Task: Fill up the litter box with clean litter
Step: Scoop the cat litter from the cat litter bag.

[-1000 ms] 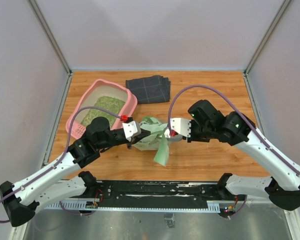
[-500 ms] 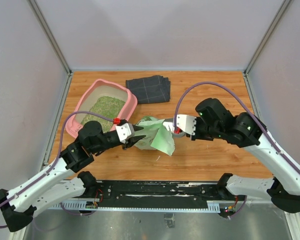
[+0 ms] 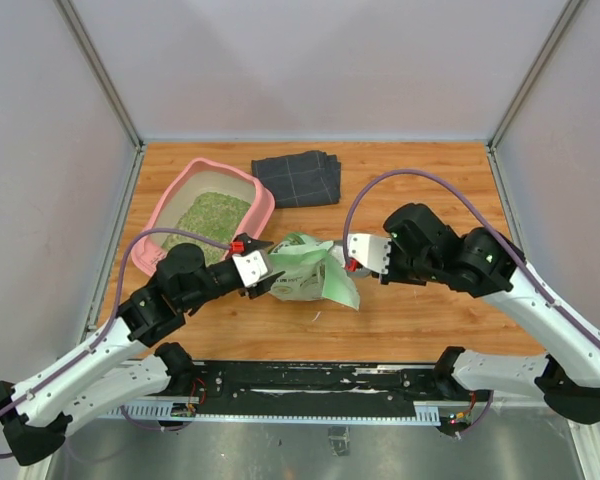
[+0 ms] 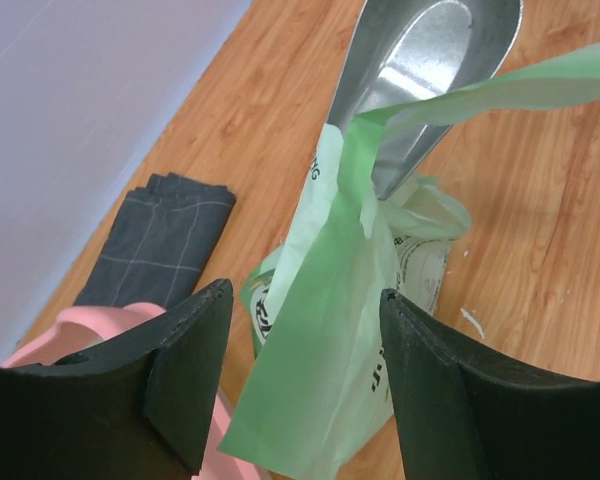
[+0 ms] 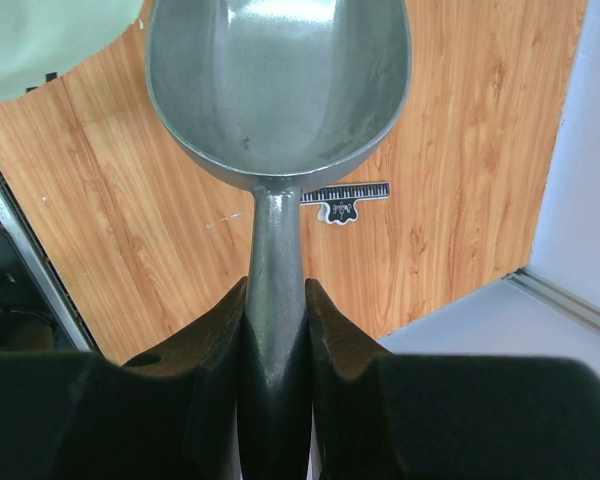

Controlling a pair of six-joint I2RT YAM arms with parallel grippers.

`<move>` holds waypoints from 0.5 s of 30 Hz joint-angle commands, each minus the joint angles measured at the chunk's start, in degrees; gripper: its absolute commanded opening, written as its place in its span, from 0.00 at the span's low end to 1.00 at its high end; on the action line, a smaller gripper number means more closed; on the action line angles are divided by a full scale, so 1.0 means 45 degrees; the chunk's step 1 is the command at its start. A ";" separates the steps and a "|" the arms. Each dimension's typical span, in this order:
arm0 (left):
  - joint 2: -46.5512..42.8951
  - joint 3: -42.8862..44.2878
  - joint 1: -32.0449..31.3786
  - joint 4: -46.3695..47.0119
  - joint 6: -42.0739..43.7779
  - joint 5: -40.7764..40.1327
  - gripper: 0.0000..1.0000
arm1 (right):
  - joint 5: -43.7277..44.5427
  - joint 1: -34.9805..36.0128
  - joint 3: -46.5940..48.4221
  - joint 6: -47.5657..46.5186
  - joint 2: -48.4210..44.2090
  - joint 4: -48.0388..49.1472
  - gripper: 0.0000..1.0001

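Beside the bag [image 3: 305, 278], left hand [image 3: 268, 268] stands open; right hand [image 5: 276, 305] clamps the scoop [image 5: 278, 80].

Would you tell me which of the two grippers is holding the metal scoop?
The right gripper: it clamps the metal scoop by its handle, while the left gripper stands open astride the green plastic bag.

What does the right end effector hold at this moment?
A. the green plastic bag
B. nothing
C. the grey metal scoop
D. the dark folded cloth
C: the right wrist view shows the right end effector closed around the handle of the grey metal scoop.
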 commanded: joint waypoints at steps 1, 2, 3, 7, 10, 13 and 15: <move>0.0162 -0.0108 -0.0069 0.0202 0.0476 -0.0715 0.66 | 0.1212 0.0780 -0.0108 0.0379 0.0001 0.0086 0.01; 0.0191 -0.0156 -0.0071 0.0311 0.0537 -0.0785 0.65 | 0.1336 0.0994 -0.0230 0.0327 0.0040 0.0091 0.01; 0.0234 -0.0201 -0.0071 0.0352 0.0613 -0.0797 0.65 | 0.1337 0.1160 -0.0343 0.0276 0.0054 0.0194 0.01; 0.0434 -0.0110 -0.0069 -0.0146 0.0945 -0.0687 0.53 | 0.0711 0.1309 -0.0209 0.0117 0.0258 0.0446 0.01; 0.0259 -0.0022 -0.0070 -0.0526 0.1073 -0.0269 0.24 | 0.0083 0.1400 0.0266 0.0139 0.0268 0.0665 0.01; -0.0140 -0.0287 -0.0069 -0.0182 0.1172 0.0008 0.01 | -0.0229 0.1440 0.0401 0.0177 0.0558 0.0927 0.01; -0.0341 -0.0580 -0.0073 0.0095 0.1270 0.0174 0.00 | -0.0329 0.1476 0.0205 0.0309 0.0935 0.1115 0.01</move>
